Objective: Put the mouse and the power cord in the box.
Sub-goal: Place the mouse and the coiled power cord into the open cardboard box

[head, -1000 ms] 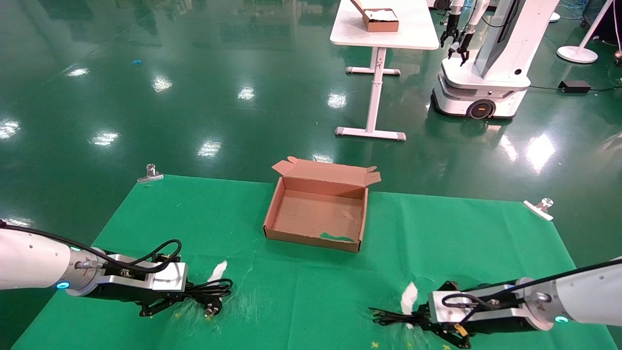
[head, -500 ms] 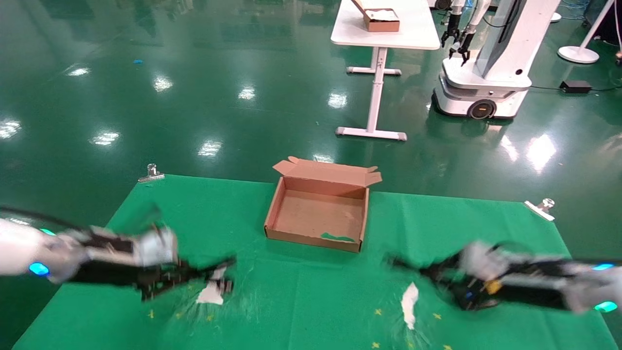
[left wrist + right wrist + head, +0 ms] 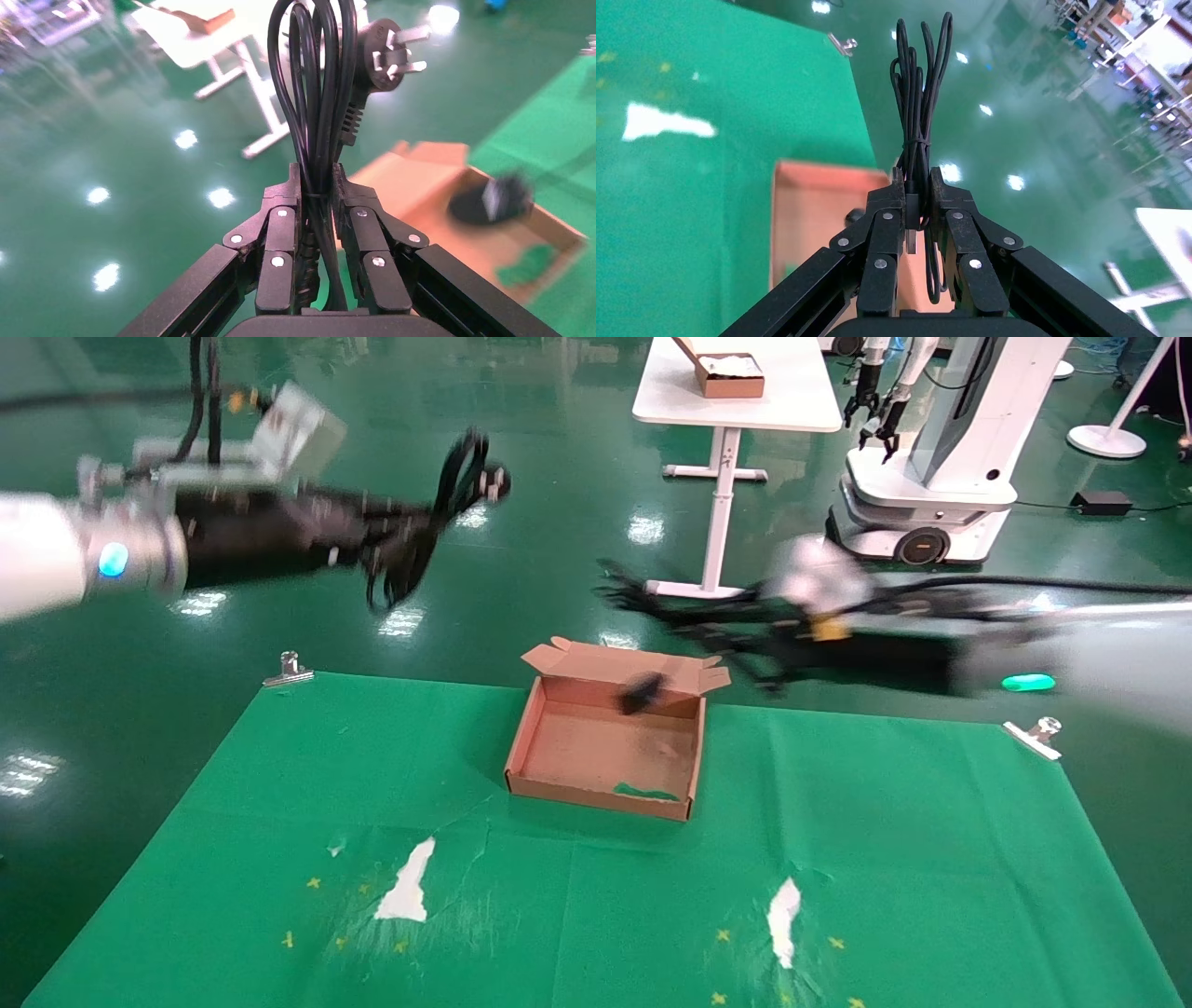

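The box point(image 3: 559, 789) lies open on the green cloth, lid flap at the back. My left gripper point(image 3: 391, 537) is raised high at the left, shut on the coiled power cord point(image 3: 456, 477). In the left wrist view the cord point(image 3: 316, 84) runs out between the jaws point(image 3: 316, 175), its pronged plug point(image 3: 390, 53) at the far end. My right gripper point(image 3: 689, 617) reaches in from the right, high above the box, shut on the mouse's thin cable bundle point(image 3: 919, 91). The mouse point(image 3: 641, 691) dangles, blurred, over the box's back wall. It also shows as a blur point(image 3: 492, 200) over the box point(image 3: 422, 168).
The green cloth point(image 3: 838, 822) is clamped by metal clips point(image 3: 289, 668) point(image 3: 1034, 736) and has white torn patches point(image 3: 407, 891) point(image 3: 784, 910) near the front. Beyond it stand a white table with a smaller brown box point(image 3: 731, 374) and another robot point(image 3: 931, 458).
Both arms rose from the cloth's front corners. The left carried the power cord high up. The right swung in high above the box, and the mouse now hangs over it.
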